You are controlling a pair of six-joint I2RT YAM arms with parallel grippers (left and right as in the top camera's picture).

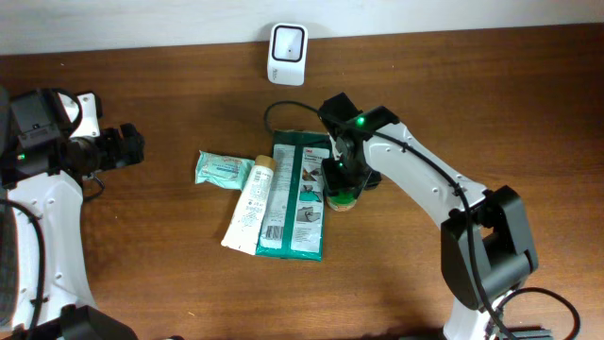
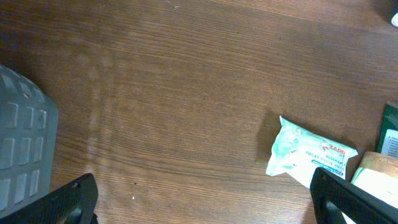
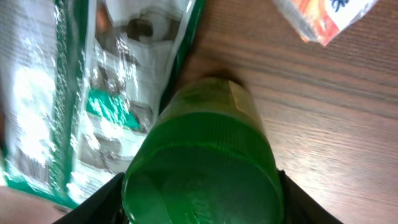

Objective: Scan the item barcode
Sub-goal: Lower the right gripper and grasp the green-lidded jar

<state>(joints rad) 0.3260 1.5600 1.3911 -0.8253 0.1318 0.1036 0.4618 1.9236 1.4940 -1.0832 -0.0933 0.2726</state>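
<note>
My left gripper (image 2: 202,186) sits at the left of the overhead frame. Its jaws are wide apart and hold nothing, and it is well apart from the bottle (image 1: 342,199). The bottle stands right of centre, just beside the right edge of the pouch (image 1: 300,203), and my right gripper (image 3: 200,200) is directly over it. In the right wrist view the green cap fills the lower middle of the frame. One of the fingers (image 3: 102,205) is low on its left and the other low on its right, both close against the cap. I cannot tell whether they are clamped on it or just short of touching. The scanner (image 1: 287,54), a small white unit, is at the upper middle of the overhead frame, near the wall (image 1: 142,24) and apart from the bottle.

The worktop (image 1: 151,264) is dark brown wood with a plain grain. The wall is a pale strip along the top edge.

Counting left to right, I see one pack of wipes (image 1: 222,171), one tube (image 1: 253,203) lying between the wipes and the pouch, one pouch, one bottle and one scanner. There are two arms, one at each side. One corner of a packet (image 3: 323,15) with orange print shows at the upper right of the right wrist view.
</note>
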